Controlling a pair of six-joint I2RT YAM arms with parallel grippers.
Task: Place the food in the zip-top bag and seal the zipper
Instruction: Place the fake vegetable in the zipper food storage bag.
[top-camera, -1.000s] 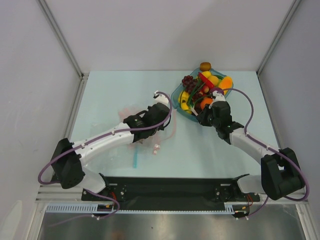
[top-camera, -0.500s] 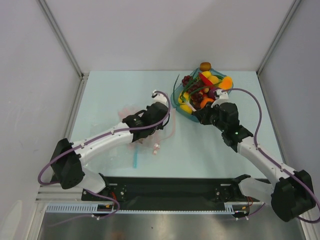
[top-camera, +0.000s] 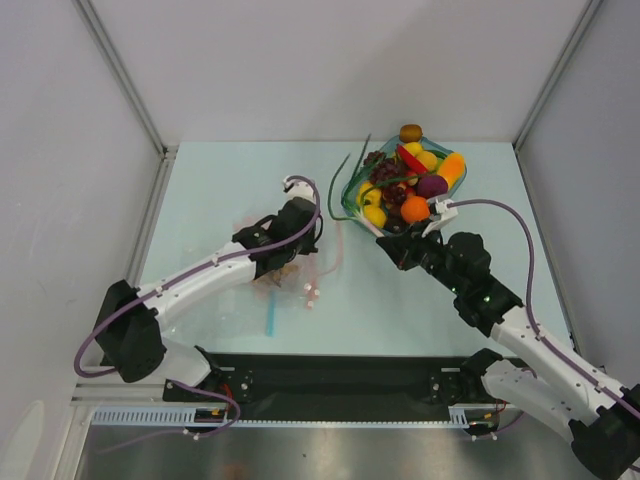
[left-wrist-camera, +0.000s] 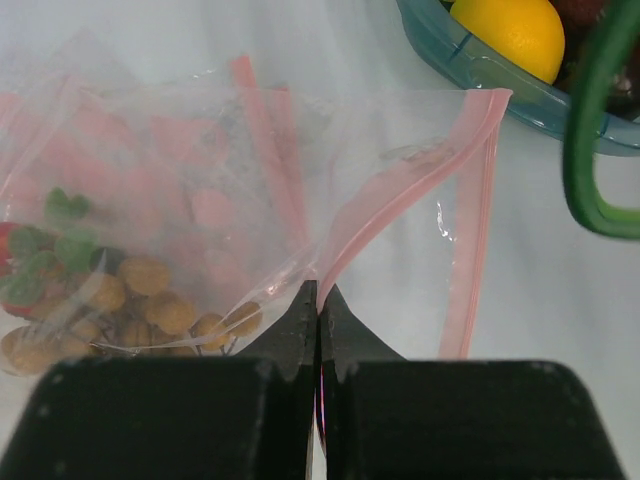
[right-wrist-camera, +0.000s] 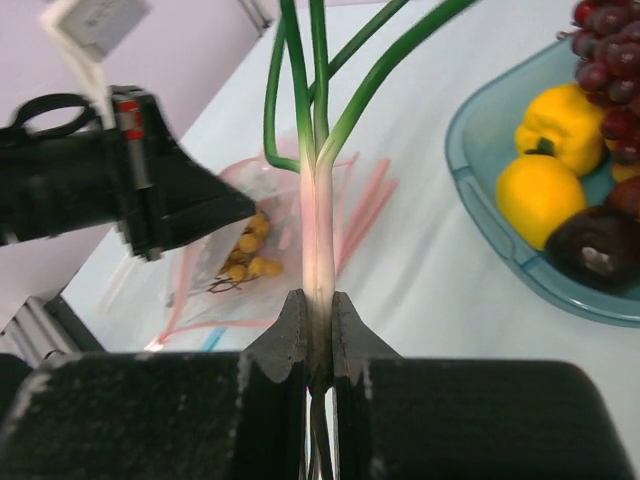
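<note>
Right now your right fingers (right-wrist-camera: 290, 340) are clamped on the pale base of the stalk (right-wrist-camera: 318, 200), one finger on each side. The stalk stands straight up out of them, whitish pink low down, then splitting into long glossy green leaves that fan apart higher up. You are holding it above the worktop (top-camera: 230, 180), in the gap between bag and tray, nearer the tray.

Meanwhile your left fingers (left-wrist-camera: 295, 335) are pressed together on the edge of the bag (left-wrist-camera: 200, 180), pinching it right at the zipper (left-wrist-camera: 400, 195). The bag is clear, crinkled plastic and lies on the worktop to the left of the tray (left-wrist-camera: 470, 65), apart from it. Its zipper is a thin pale-pink strip that climbs from your fingers to the bag's corner nearest the tray. A second pink strip runs back down from that corner, so the two lips appear parted there.

Inside the bag a tan grape bunch (left-wrist-camera: 150, 300) lies low against the plastic, with a red and green piece (left-wrist-camera: 40, 260) just beside it.

The tray is translucent teal and heaped with glossy food: a lemon (right-wrist-camera: 540, 195) against the near rim, a yellow pepper (right-wrist-camera: 565, 125) behind it, dark grapes (right-wrist-camera: 610, 30), an orange (top-camera: 414, 208) and a purple piece (top-camera: 432, 185).
</note>
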